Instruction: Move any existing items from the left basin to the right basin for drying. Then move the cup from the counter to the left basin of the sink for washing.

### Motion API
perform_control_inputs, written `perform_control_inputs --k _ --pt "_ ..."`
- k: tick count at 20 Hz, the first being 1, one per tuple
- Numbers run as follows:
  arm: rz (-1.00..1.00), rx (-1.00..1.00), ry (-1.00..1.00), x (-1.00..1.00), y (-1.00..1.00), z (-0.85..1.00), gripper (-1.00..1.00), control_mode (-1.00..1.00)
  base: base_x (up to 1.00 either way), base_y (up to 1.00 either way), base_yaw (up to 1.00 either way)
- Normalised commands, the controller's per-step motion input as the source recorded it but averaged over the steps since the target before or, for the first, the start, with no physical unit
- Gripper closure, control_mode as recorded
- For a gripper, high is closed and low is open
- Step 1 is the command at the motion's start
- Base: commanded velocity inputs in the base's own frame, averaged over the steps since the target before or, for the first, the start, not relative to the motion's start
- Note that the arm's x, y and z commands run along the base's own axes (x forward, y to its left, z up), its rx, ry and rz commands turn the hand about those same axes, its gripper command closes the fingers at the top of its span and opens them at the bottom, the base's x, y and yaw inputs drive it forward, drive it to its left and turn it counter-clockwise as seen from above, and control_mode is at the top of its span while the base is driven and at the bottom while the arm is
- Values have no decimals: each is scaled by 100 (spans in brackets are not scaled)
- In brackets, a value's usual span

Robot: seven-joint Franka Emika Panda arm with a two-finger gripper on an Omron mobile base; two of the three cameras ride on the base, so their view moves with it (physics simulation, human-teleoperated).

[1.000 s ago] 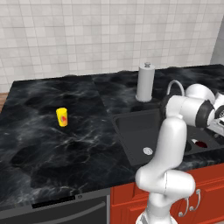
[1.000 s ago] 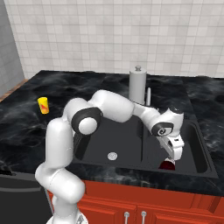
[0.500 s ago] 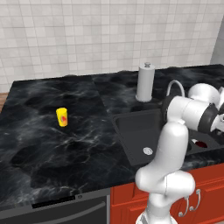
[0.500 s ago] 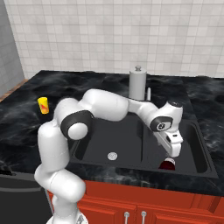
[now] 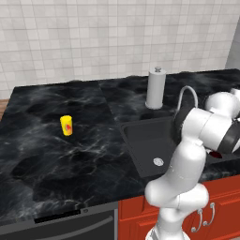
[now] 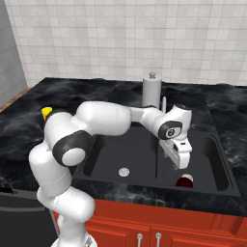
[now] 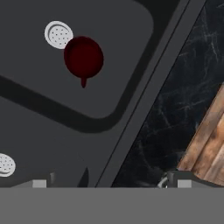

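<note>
One dark red round bowl w/ small spout, beside drain.

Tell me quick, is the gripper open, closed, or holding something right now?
Gripper: open, holding nothing. The dark red bowl sits free in the right basin, below the hand.

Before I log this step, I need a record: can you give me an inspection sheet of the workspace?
Surface: black marble counter, double sink.
Job's things: maroon bowl lies in the right basin, beside its drain; yellow cup upright on the counter; left basin holds nothing but its drain.
Clutter: paper towel roll behind the sink.
Hand: hand above the right basin, apart from the bowl; open or shut not clear.
Cables: nothing seen.
Surroundings: tiled wall, red cabinets.
</note>
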Motion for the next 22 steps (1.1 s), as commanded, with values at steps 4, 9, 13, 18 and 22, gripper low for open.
perform_control_inputs --k 4,9,13,18,22 --pt "1 0 4 -23 45 11 -100 -100 0 0 0" --pt "4 0 4 -16 50 7 -100 -100 0 0 0" --pt "6 0 5 -2 62 2 -100 -100 0 0 0" --pt "8 0 5 0 61 2 -100 -100 0 0 0" --pt "8 0 9 0 64 8 -100 -100 0 0 0"
